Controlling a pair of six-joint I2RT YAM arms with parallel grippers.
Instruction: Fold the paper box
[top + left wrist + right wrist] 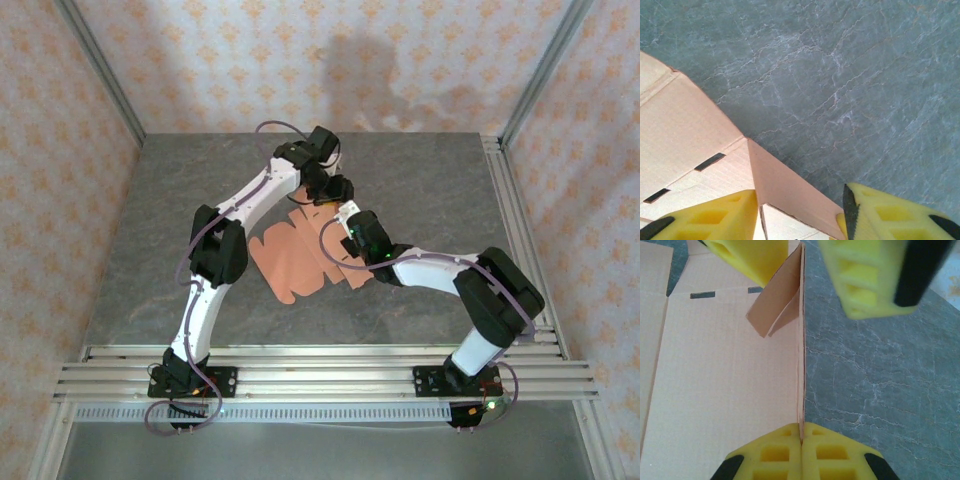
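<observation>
At the middle of the table [430, 200] the paper box [300, 262] lies mostly flat. The right gripper [801, 441] is pinched tight on its raised side wall [801, 365]. The left gripper [800, 194] straddles the far flap [777, 305], jaws apart; it does not grip it yet.

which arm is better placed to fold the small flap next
Left. The left pincer straddles the far end of the raised wall of the paper box, jaws apart, beside the small flap. The right pincer is shut on the wall's other end.
</observation>
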